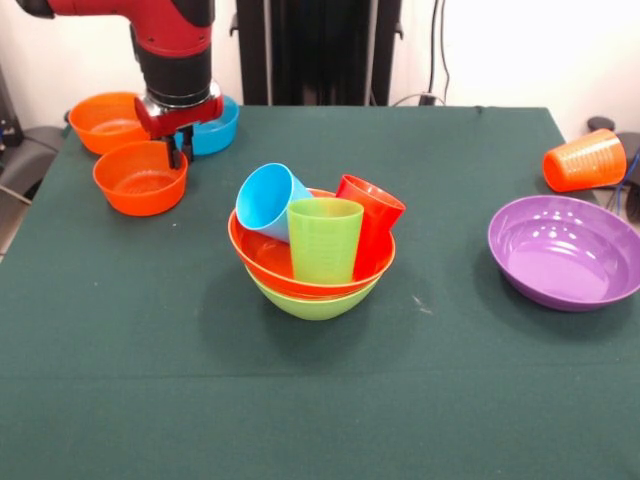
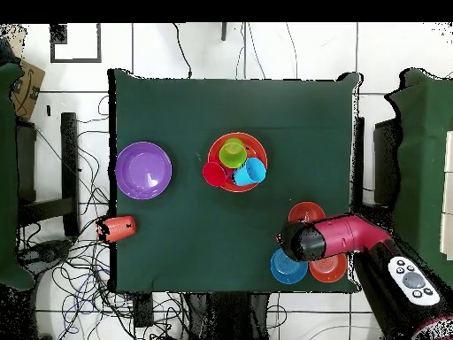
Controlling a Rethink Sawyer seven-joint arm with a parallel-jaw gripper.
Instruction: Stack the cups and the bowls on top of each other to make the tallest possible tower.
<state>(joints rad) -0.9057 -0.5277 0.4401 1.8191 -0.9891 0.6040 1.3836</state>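
Green cloth covers the surface (image 1: pixel 120 400), with a white wall and dark stand behind. At centre sits the tower (image 1: pixel 315 255): a lime bowl (image 1: pixel 312 303) nesting an orange-red bowl (image 1: pixel 262 256), which holds three loose cups — blue (image 1: pixel 268 200) tipped on its side, green (image 1: pixel 324 238) upright, red (image 1: pixel 372 222) leaning. Apart from it lie a purple bowl (image 1: pixel 565 252) and, near the surface's edge, an orange cup (image 1: pixel 585 160) on its side. Three small bowls cluster together: two orange (image 1: pixel 140 178) (image 1: pixel 106 121) and one blue (image 1: pixel 215 128).

The gripper (image 1: pixel 180 148) hangs at the rim of the nearer orange bowl, just beside the blue one; whether the fingers (image 1: pixel 174 152) are open or closed cannot be told from either view.

Risks, as judged: a pinch on the thin, glossy rim may slip or tilt the bowl, and crowding could nudge the blue bowl. The cups inside the tower lean unevenly — any bowl set on them would likely rock or slide off.
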